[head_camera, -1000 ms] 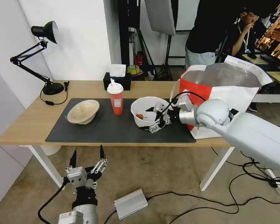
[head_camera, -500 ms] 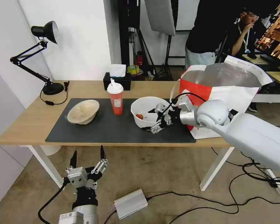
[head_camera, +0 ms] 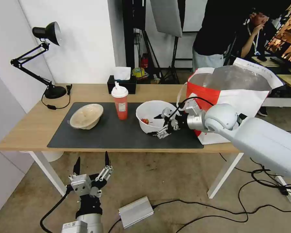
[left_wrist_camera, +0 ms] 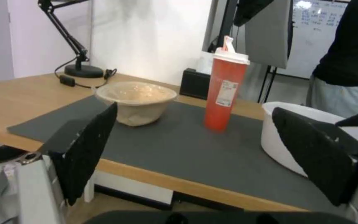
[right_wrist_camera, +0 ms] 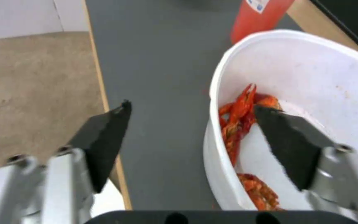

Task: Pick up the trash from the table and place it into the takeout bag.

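Task status: no trash is in the bag [head_camera: 236,97] yet; all three items remain on the table [head_camera: 29,126], on the dark mat [head_camera: 119,136]

Item positions:
- White bowl [head_camera: 151,116], holding red food scraps, sits at the mat's right end, just beside the bag
- Red cup [head_camera: 120,102] stands upright near the mat's middle, between the two bowls
- Beige bowl [head_camera: 86,115] rests tilted toward the mat's left end

Right gripper [head_camera: 161,124] is at the white bowl's near-right rim. Its jaws are spread wide and straddle the wall: in the right wrist view one finger [right_wrist_camera: 289,143] is inside the bowl, the other outside over the mat. Nothing is clamped.

Left gripper [head_camera: 90,163] is parked below the table edge, jaws wide apart, holding nothing.

Judgement: first pick is in the approach stage. Remaining work: grasp and bag the white bowl, then the cup and the beige bowl
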Motion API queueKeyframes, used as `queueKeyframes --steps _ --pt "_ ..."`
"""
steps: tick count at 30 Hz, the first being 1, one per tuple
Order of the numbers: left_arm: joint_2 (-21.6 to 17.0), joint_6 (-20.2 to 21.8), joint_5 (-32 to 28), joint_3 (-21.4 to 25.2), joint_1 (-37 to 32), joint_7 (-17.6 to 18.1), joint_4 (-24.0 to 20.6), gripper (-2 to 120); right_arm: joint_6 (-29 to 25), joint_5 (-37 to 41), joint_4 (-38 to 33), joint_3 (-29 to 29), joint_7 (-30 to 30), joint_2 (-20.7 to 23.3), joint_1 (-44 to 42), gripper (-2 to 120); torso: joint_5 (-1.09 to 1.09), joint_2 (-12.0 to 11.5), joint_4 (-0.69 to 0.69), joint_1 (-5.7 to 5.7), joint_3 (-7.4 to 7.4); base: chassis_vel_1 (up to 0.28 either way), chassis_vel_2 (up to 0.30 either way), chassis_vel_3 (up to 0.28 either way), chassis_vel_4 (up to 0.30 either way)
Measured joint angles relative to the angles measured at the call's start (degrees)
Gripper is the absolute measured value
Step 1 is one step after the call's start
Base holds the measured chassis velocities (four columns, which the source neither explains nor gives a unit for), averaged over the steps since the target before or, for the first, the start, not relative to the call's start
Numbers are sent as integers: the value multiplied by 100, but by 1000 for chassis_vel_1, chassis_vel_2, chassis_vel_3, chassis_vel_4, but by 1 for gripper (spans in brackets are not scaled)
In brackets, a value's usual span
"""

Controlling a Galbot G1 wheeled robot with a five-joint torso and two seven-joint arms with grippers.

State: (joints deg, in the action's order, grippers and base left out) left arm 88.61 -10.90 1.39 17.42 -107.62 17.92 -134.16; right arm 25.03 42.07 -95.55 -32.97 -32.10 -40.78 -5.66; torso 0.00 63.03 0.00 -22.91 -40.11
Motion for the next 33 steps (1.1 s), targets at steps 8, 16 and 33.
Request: queueKeyframes --steps 8,16,33 --pt "4 -11 10 -15 -7 0 2 100 9 -87 52 -24 -102 -20 -45 53 0 0 0 0 0 0 0 0 0" --pt "-3 -14 12 -28 -4 0 -1 100 13 -87 51 -35 -106 2 -55 25 0 0 0 0 0 0 0 0 0" --pt "6 -39 23 -53 10 4 -4 100 -2 -52 14 -64 -68 29 -34 0 0 0 0 0 0 0 0 0 0"
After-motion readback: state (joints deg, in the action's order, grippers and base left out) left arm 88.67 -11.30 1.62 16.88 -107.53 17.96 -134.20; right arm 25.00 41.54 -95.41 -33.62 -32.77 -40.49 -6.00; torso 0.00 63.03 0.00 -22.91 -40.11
